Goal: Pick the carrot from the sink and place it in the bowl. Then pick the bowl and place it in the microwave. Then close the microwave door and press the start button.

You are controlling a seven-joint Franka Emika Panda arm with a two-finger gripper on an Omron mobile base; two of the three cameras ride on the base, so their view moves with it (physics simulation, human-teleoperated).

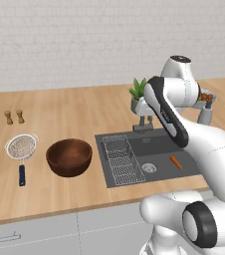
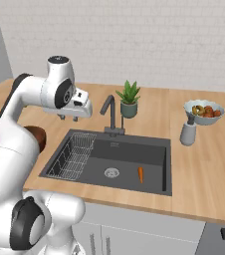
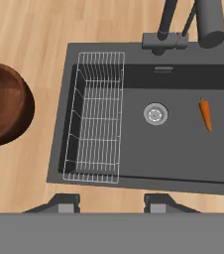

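The carrot [image 3: 205, 114] lies in the sink [image 3: 183, 158], right of the drain [image 3: 155, 113]; the wire rack [image 3: 96, 116] fills its left side; the bowl [image 3: 5, 104] stands on the counter [image 3: 29, 30].

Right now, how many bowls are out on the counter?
2. The wooden bowl sits on the counter left of the sink, beside the strainer. A grey bowl of fruit sits on the counter right of the sink. The arm may hide others.
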